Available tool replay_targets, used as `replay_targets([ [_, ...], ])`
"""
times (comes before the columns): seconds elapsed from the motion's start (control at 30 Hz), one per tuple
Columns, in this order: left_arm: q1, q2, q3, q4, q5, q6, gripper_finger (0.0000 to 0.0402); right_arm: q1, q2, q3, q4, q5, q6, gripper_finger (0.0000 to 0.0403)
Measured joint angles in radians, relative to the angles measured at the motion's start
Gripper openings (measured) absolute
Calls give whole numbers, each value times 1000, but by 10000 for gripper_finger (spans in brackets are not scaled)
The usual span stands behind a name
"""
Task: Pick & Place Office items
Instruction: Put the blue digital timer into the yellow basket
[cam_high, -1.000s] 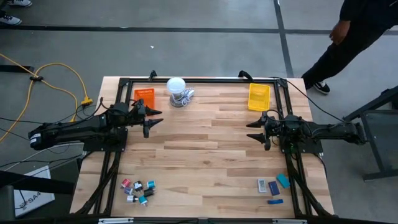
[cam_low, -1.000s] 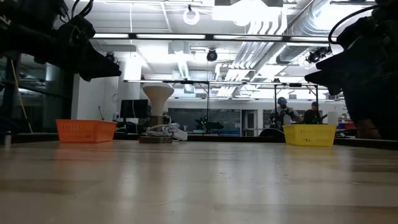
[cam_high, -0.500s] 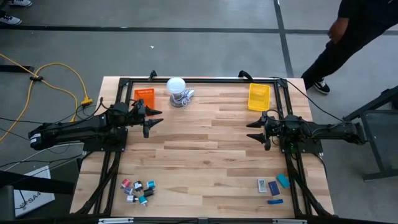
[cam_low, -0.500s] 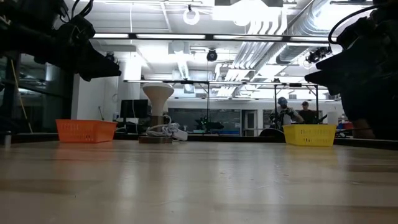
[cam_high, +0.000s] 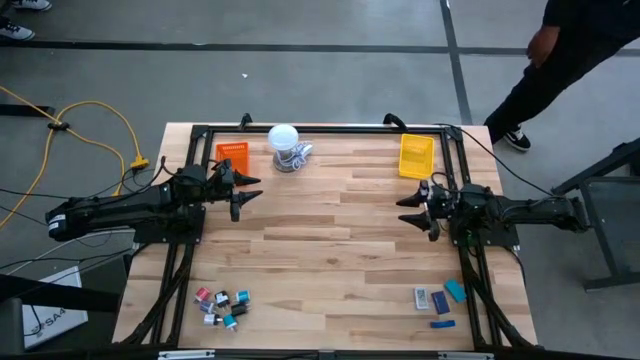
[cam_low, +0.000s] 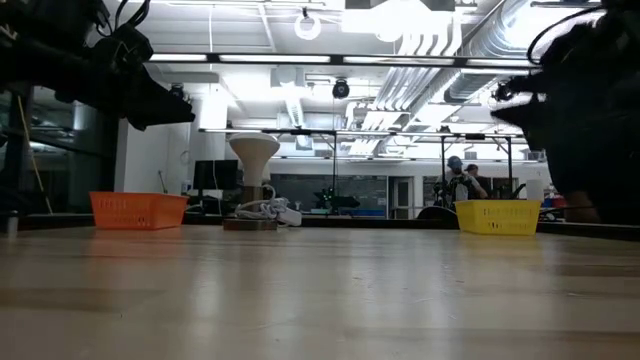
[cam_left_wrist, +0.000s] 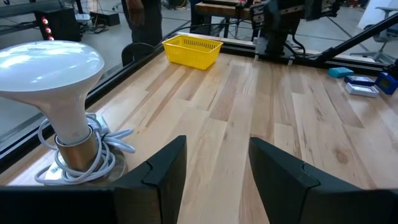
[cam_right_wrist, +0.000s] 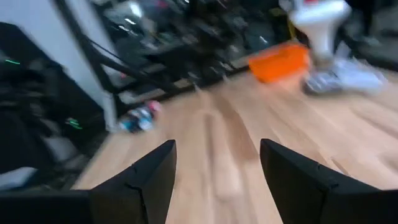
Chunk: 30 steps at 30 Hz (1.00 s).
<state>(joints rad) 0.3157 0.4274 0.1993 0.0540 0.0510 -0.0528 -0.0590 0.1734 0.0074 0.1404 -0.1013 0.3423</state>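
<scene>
A: Where are the office items?

B: In two groups along the near edge of the surface (cam_high: 330, 250). The small red, black, teal and white bits (cam_high: 222, 304) lie clustered toward the near left corner. The flat blue, teal and grey-white blocks (cam_high: 440, 296) lie toward the near right corner, just inside the right arm's base rail. Nothing touches either group.

A: And the jaws?

B: The left gripper (cam_high: 248, 186) hangs above the far left part of the surface, beside the orange tray (cam_high: 232, 155). Its jaws stand parted with bare wood showing between them in the left wrist view, and they hold nothing. The right gripper (cam_high: 412, 209) hangs above the right side, just in front of the yellow tray (cam_high: 416, 154). Its jaws are about half open and also empty.

A: How much open room is there?

B: The whole middle of the surface is bare planks, from one gripper across to the other and down to the near edge. The far edge carries the orange tray, the white round-topped lamp-like object (cam_high: 285, 146) with its coiled cable, and the yellow tray, all set against the dark frame (cam_high: 320, 128) that runs along the rim. A person (cam_high: 570, 55) stands on the floor beyond the far right corner, clear of the surface.
</scene>
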Motion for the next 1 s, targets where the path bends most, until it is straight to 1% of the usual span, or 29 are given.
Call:
replay_targets([
  [0.07,0,0,0,0,0,0,167,0,0,7,41,-68,-6,220],
  [0.13,0,0,0,0,0,0,167,0,1,28,45,-111,-1,220],
  [0.27,0,0,0,0,0,0,167,0,10,72,46,-142,-4,220],
  [0.43,0,0,0,0,0,0,167,0,85,143,23,-179,-6,220],
  [0.53,0,0,0,0,0,0,167,0,154,190,-32,-190,-7,220],
  [0.8,0,0,0,0,0,0,167,7,388,293,-41,-226,-58,220],
  [1.0,0,0,0,0,0,0,167,79,552,400,-42,-214,-112,220],
])
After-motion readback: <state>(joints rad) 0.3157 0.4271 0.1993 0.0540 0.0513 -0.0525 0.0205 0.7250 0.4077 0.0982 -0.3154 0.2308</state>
